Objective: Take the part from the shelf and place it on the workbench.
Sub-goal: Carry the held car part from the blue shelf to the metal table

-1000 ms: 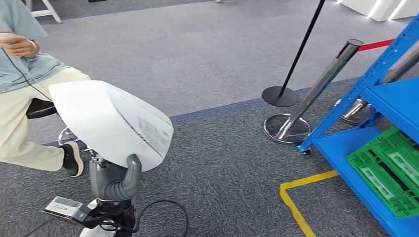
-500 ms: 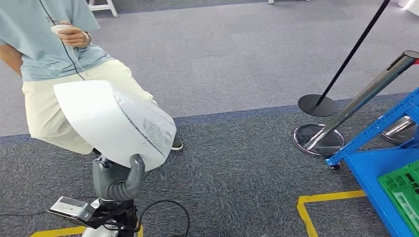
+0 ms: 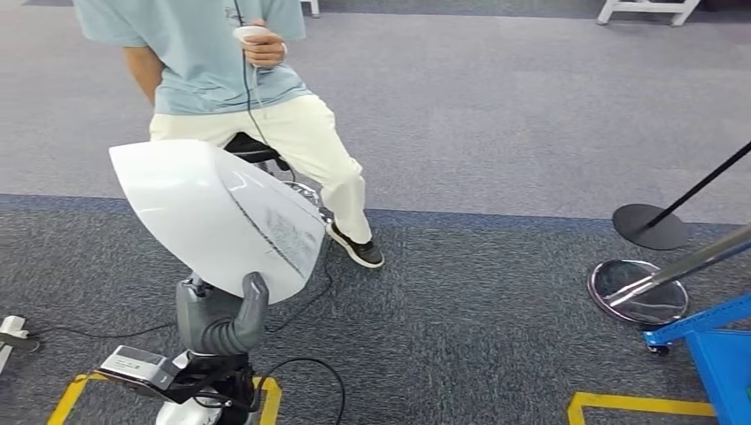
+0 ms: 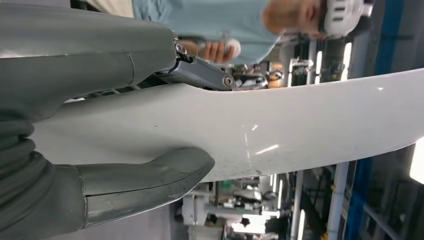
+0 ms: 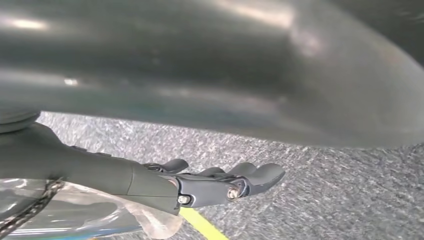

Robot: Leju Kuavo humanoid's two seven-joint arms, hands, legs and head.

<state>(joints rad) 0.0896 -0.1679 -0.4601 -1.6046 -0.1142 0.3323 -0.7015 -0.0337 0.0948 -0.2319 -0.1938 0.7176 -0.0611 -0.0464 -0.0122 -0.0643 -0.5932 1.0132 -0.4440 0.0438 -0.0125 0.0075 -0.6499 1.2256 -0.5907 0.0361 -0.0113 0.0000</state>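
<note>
grey carpet floor (image 3: pixel 496 133) all across the head view, a darker strip nearer the robot, and yellow tape (image 3: pixel 638 407) marking lines low on the floor. a person (image 3: pixel 239 80) sits on a dark stool (image 3: pixel 252 149) just ahead, in a light blue shirt and cream trousers, holding a small white controller with a cable running down from it. off to the right stands a chrome post base (image 3: pixel 639 292), with a black disc base (image 3: pixel 651 227) just behind it, and a corner of the blue shelf (image 3: pixel 717 341) pokes in at the edge.

the left hand (image 3: pixel 217 319) is up in front of the camera and it's got the part (image 3: pixel 221 217), a big white curved panel with a dark line and grey print across its face. thumb on the near face, panel standing up out of the grip and fanning wide above the hand. in the left wrist view the thumb (image 4: pixel 145 180) presses on one side of the white panel (image 4: pixel 280 130) and the darker fingers (image 4: pixel 200 75) clamp the other side, so that grip is firm.

right hand (image 5: pixel 210 182) hangs over the carpet in its own wrist view, fingers stretched out and a little apart, nothing in them, with a yellow line on the floor beneath.
</note>
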